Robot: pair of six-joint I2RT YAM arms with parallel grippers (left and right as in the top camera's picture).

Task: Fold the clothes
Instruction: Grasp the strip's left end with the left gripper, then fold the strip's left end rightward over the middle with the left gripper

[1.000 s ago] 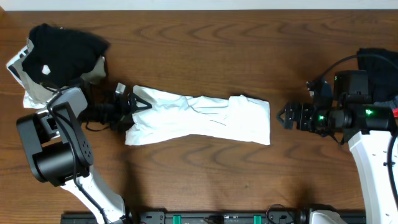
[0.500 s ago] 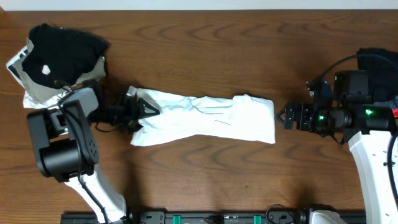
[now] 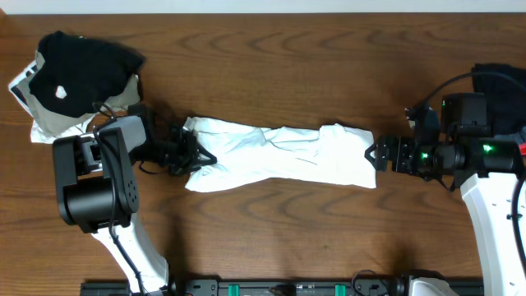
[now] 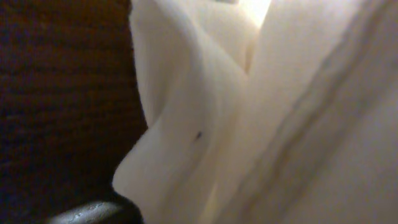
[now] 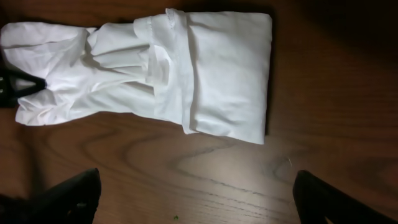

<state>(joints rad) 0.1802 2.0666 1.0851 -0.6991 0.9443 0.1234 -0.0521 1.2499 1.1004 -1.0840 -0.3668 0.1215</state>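
Observation:
The clothes, a white T-shirt [image 3: 279,156], lie folded into a long narrow band across the middle of the wooden table. My left gripper [image 3: 193,152] is shut on the band's left end. In the left wrist view, white cloth [image 4: 249,112] fills most of the frame above one dark finger [image 4: 87,214]. My right gripper [image 3: 374,154] stands open just off the band's right end. In the right wrist view, the shirt [image 5: 186,68] lies ahead of the right gripper [image 5: 196,193], with bare wood between its wide-apart fingers.
A black garment with a white spot [image 3: 82,62] sits on pale cloth [image 3: 45,123] at the back left, behind the left arm. Another black garment [image 3: 497,82] lies at the right edge behind the right arm. A black rail [image 3: 288,288] runs along the front edge.
The left gripper has shut on the shirt's left end and moved right. The whole band has slid right until its right end reaches the right gripper, which has stayed still.

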